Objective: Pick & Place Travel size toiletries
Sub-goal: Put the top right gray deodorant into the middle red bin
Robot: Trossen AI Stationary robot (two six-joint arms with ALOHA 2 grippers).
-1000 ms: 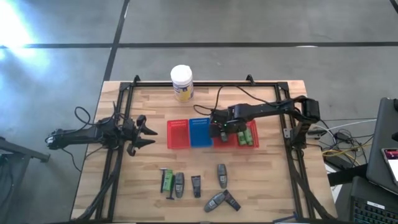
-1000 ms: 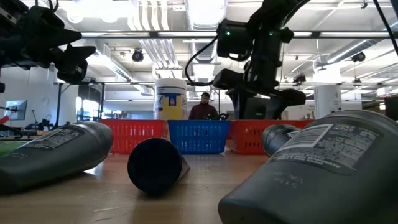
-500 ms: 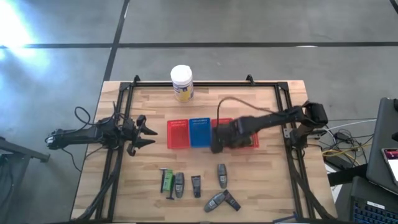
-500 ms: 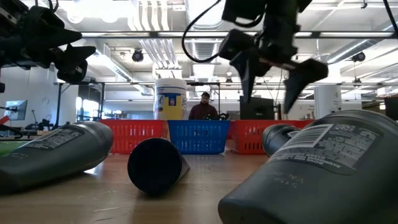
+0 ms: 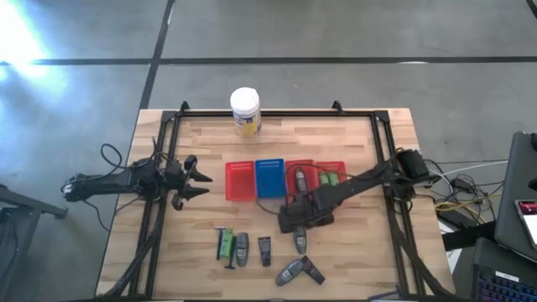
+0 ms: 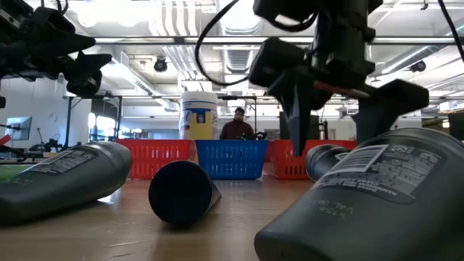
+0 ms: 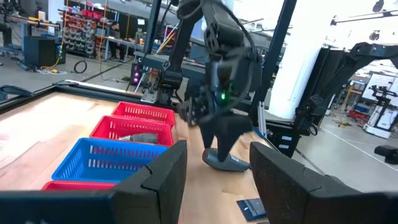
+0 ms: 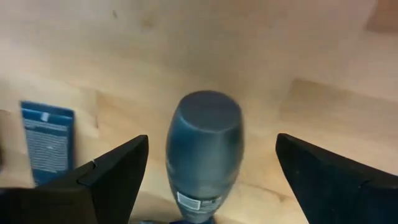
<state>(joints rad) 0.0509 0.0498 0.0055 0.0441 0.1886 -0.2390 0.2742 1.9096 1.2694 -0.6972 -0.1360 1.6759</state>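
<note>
Since a second ago the right gripper [image 5: 295,228] has left the red basket [image 5: 324,179] just right of the blue one and come forward over the loose toiletries; its fingers [image 8: 109,176] are spread wide, holding nothing. A grey tube [image 8: 204,149] lies on the wood directly between them, cap end toward the camera, untouched by either finger. In the high view that tube [image 5: 300,242] shows just past the gripper, toward the near edge.

Nearest the table's [image 5: 361,268] front edge lie two dark tubes [image 5: 299,271] crossed against each other. Just behind them runs a loose row: a green packet [image 5: 224,243], a grey tube [image 5: 242,249] touching it, and a small black tube [image 5: 264,250]. With two razors beside the green packet, that makes eight toiletries on the open wood.

Farther back stand four baskets side by side: a red one [image 5: 239,181], a blue one [image 5: 270,177], then two more red ones, the inner holding one grey tube [image 5: 299,178] and the rightmost two green bottles [image 5: 330,179].

The left gripper [image 5: 198,178] waits at the left edge, fingers [image 7: 163,179] parted and empty. A white jar [image 5: 245,111] stands at the far edge.
</note>
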